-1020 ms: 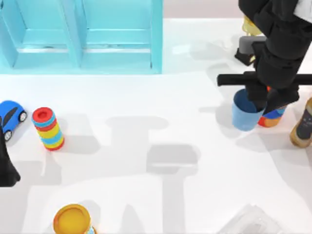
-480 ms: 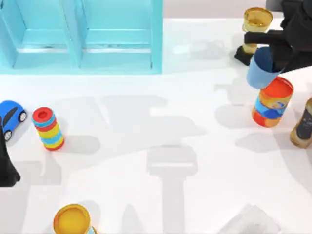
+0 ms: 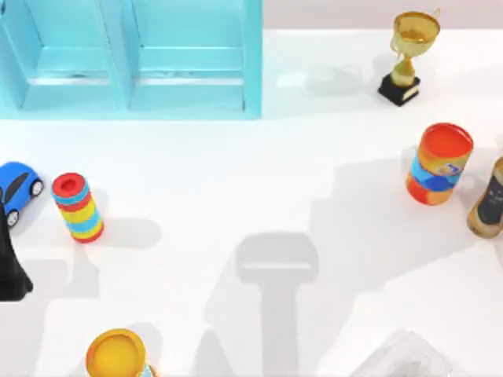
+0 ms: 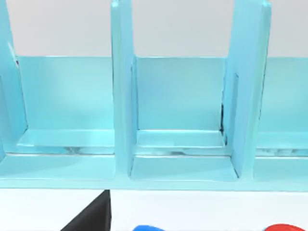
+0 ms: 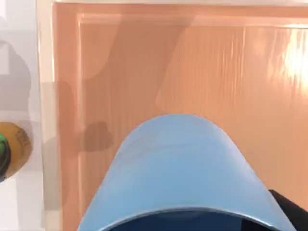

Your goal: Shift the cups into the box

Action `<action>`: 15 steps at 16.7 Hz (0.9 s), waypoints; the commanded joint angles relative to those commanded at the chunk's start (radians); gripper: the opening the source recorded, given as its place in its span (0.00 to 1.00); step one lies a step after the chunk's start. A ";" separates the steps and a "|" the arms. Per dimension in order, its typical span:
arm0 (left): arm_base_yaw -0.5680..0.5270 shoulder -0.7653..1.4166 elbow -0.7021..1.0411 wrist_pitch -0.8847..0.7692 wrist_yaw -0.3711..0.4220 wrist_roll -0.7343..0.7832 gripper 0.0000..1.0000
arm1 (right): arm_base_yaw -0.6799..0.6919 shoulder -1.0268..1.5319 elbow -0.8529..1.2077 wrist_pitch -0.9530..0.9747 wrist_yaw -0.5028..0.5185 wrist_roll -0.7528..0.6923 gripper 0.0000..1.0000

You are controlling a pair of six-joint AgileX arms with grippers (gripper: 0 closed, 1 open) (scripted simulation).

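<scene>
The right claw grips the blue cup above the orange box, not yet released; the left arm sits parked at the table's left edge.

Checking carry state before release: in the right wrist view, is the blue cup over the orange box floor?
Yes, the blue cup sits close to the camera with the box's orange floor spread behind it.
</scene>
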 joint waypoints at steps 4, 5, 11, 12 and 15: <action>0.000 0.000 0.000 0.000 0.000 0.000 1.00 | -0.174 -0.010 -0.059 -0.120 0.046 -0.172 0.00; 0.000 0.000 0.000 0.000 0.000 0.000 1.00 | -0.192 -0.013 -0.070 -0.135 0.053 -0.189 0.00; 0.000 0.000 0.000 0.000 0.000 0.000 1.00 | -0.195 -0.010 -0.076 -0.136 0.056 -0.195 0.00; 0.000 0.000 0.000 0.000 0.000 0.000 1.00 | -0.193 -0.011 -0.090 -0.122 0.055 -0.193 0.00; 0.000 0.000 0.000 0.000 0.000 0.000 1.00 | -0.186 -0.021 -0.194 -0.026 0.054 -0.181 0.00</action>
